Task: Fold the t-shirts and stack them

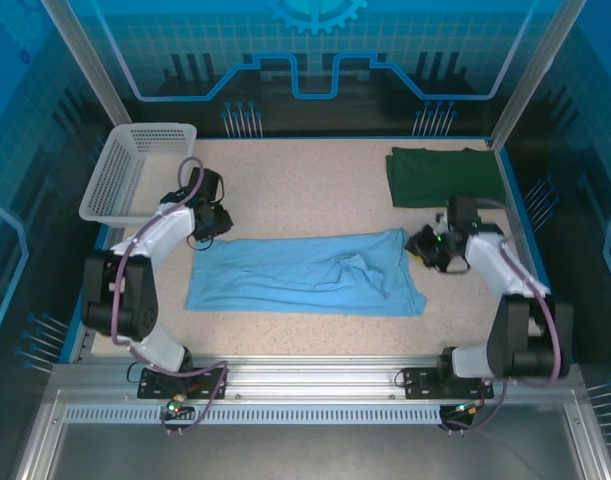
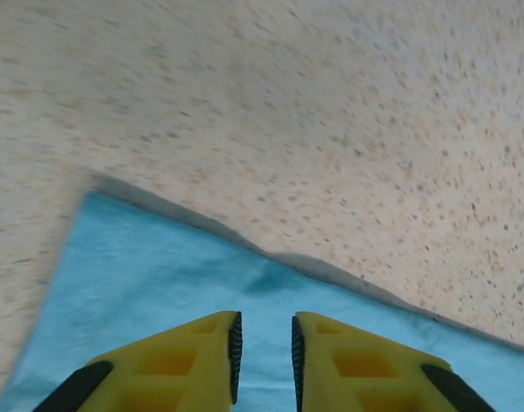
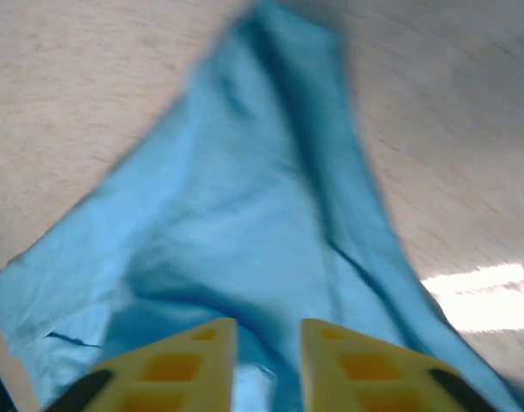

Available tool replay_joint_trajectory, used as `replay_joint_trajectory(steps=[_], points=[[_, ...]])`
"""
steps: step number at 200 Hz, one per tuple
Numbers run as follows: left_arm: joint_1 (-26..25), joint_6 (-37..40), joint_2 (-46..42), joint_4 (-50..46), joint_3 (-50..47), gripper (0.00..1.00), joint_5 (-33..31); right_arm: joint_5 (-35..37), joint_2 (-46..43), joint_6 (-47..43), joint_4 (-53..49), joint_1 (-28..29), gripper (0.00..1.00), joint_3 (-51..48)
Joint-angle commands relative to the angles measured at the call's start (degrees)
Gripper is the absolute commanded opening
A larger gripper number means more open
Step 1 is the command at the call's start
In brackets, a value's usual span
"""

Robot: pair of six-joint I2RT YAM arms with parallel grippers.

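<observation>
1. The left tool [image 2: 264, 330] has its yellow fingers [image 2: 206, 356] parted by a narrow gap. Nothing is caught between them, and blue cloth shows through the gap from below.
2. It hangs over the far left corner of the sky-blue t-shirt [image 2: 159, 275]. That corner lies flat on the speckled bench [image 2: 330, 112], with its edges running off to either side.
3. The right tool [image 3: 266, 335] points at the right end of the same shirt. Its fingers [image 3: 180, 360] stand a little apart, with cloth seen between them. The wrist picture is blurred, so I cannot tell whether they are pinching the cloth or only hovering above it.
4. From above, the sky-blue t-shirt [image 1: 295, 272] lies spread in a long band across the middle of the bench [image 1: 315, 185]. It is wrinkled toward its right half, and it lies between the two arms.
5. The left tool [image 1: 207, 225] is at the shirt's upper left corner. The right tool [image 1: 425, 248] is at its upper right edge.
6. The dark green t-shirt [image 1: 443, 177] lies folded in a flat rectangle at the far right corner of the bench, well apart from the blue one.
7. A white mesh basket [image 1: 135, 170] stands at the far left corner, tilted over the bench edge.
</observation>
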Motion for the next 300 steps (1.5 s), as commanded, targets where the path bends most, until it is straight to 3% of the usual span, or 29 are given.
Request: replay_joint_trajectory(steps=[1, 28, 99, 151, 172, 227, 269, 300], points=[[-2.0, 3.2, 4.6, -0.9, 1.5, 0.23, 3.1, -1.0, 10.5, -4.4, -2.9, 5.3, 0.16, 10.0], [-2.7, 3.8, 9.7, 0.0, 2.1, 0.21, -1.1, 2.3, 20.6, -4.3, -4.9, 7.4, 0.08, 17.9], [-2.4, 2.2, 16.3, -3.2, 8.1, 0.23, -13.7, 6.0, 34.1, 0.6, -5.9, 2.9, 0.16, 25.1], [-1.4, 0.8, 19.2, -6.8, 12.7, 0.24, -15.6, 2.4, 34.0, 4.5, -1.5, 0.1, 0.41, 25.2], [-1.4, 1.4, 18.0, -6.9, 14.5, 0.3, -13.7, -2.0, 30.2, 3.6, 2.5, 0.8, 0.52, 23.7], [-4.8, 0.7, 11.7, -6.6, 17.2, 0.38, 2.0, -4.7, 15.8, -6.3, 1.4, 8.0, 0.55, 15.7], [-9.7, -4.7, 13.4, -2.7, 13.6, 0.38, 10.8, 3.2, 7.1, -8.3, -4.1, 18.0, 0.55, 8.7], [-9.6, -7.7, 16.4, -1.7, 11.9, 0.38, 11.0, 9.7, 7.1, -6.3, -8.0, 25.5, 0.48, 7.9]])
